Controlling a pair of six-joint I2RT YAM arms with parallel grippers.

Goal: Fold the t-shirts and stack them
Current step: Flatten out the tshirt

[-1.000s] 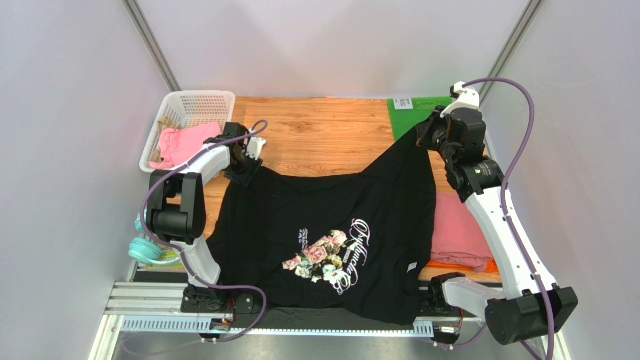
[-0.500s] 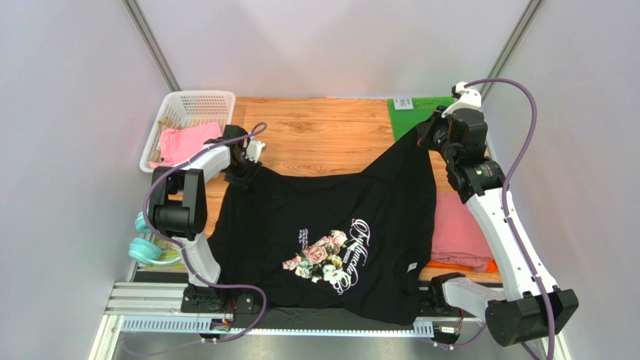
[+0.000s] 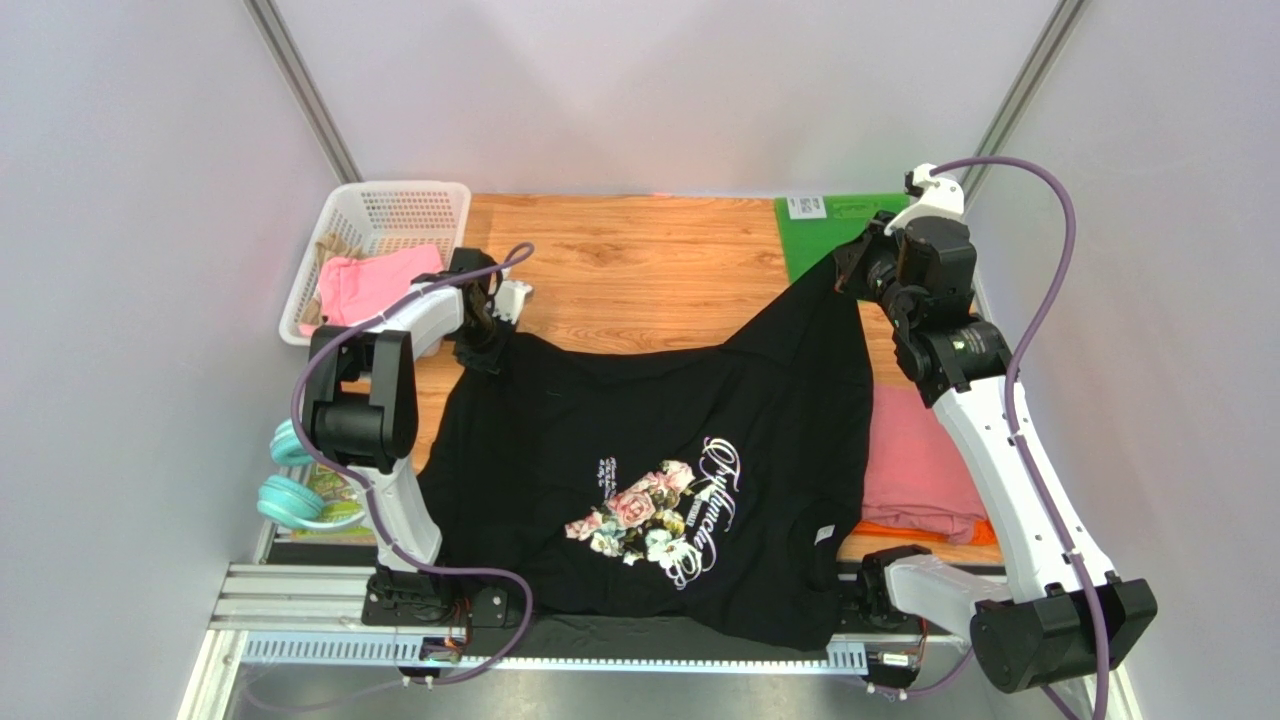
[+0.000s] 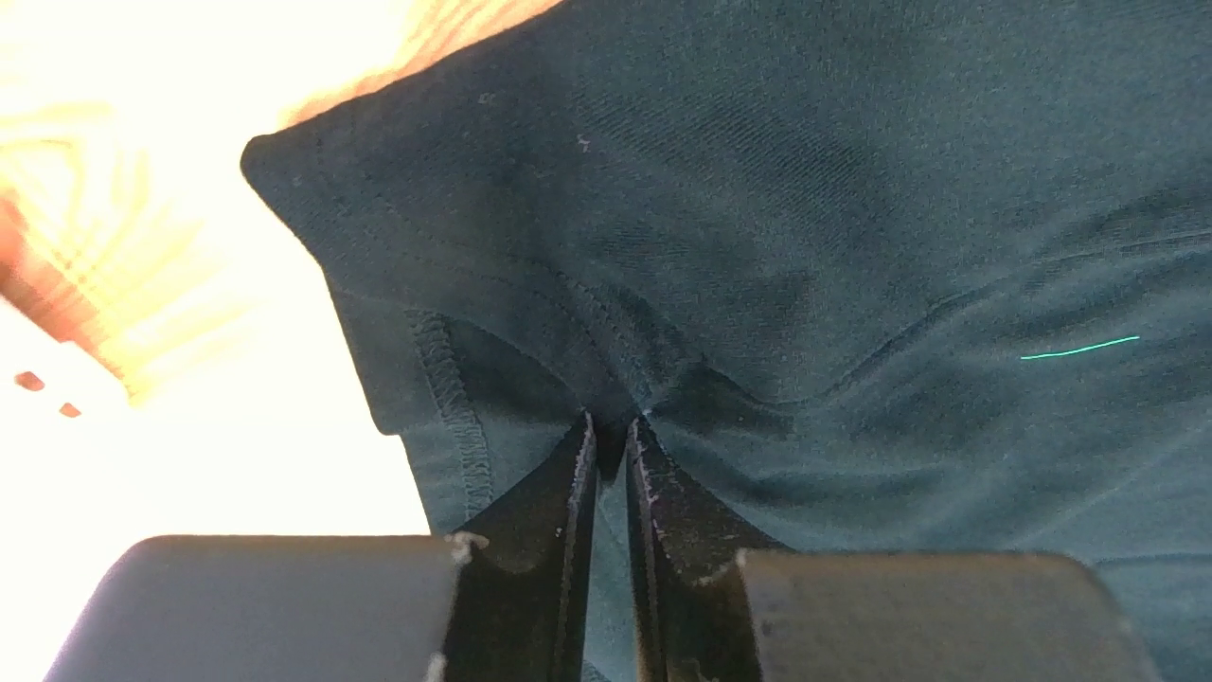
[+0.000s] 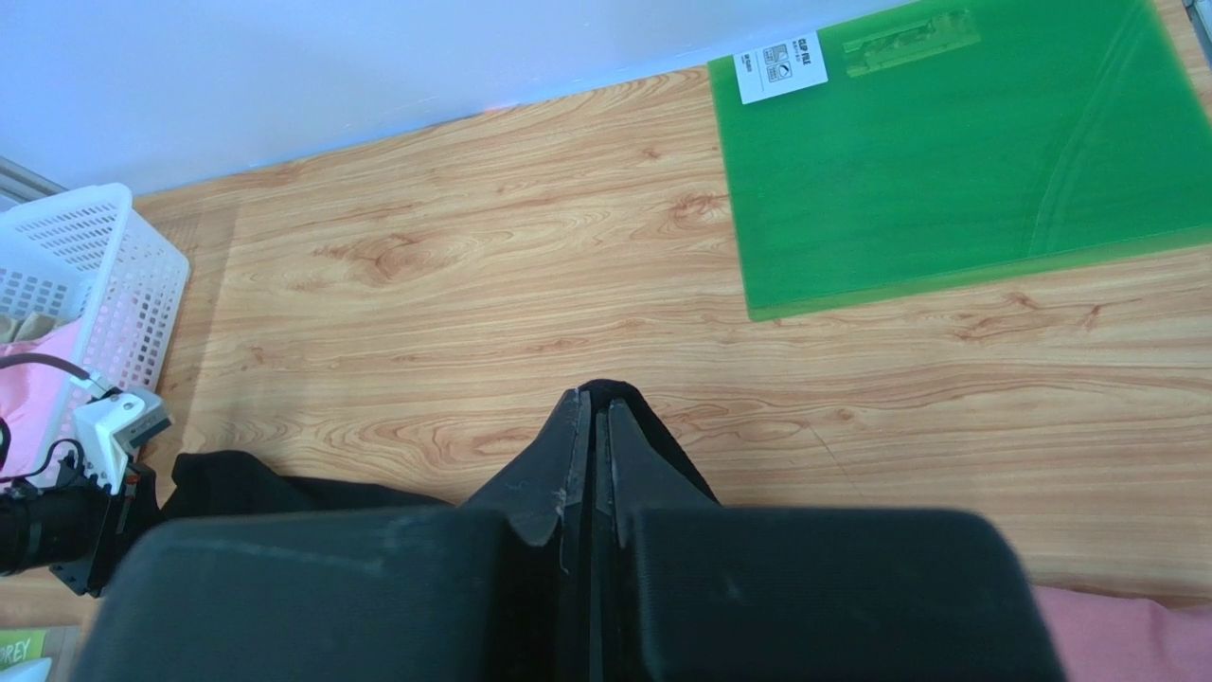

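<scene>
The large black t-shirt (image 3: pixel 661 465) with a floral chest print lies spread over the table, its front hanging over the near edge. My left gripper (image 3: pixel 484 342) is shut on its far-left corner, pinching cloth near a seam (image 4: pixel 605 426). My right gripper (image 3: pixel 857 275) is shut on its far-right corner (image 5: pixel 601 405) and holds that corner raised above the table. A folded dusty-pink t-shirt (image 3: pixel 920 462) lies at the right on an orange one (image 3: pixel 980 531). Another pink garment (image 3: pixel 361 285) lies in the basket.
A white basket (image 3: pixel 376 225) stands at the far left. A stiff green mat (image 3: pixel 819 233) lies at the far right, also in the right wrist view (image 5: pixel 968 157). Teal headphones (image 3: pixel 293 495) lie at the left edge. Bare wooden table (image 3: pixel 646 270) lies beyond the shirt.
My left gripper has come down slightly and closed on the shirt's left corner. My right gripper holds still.
</scene>
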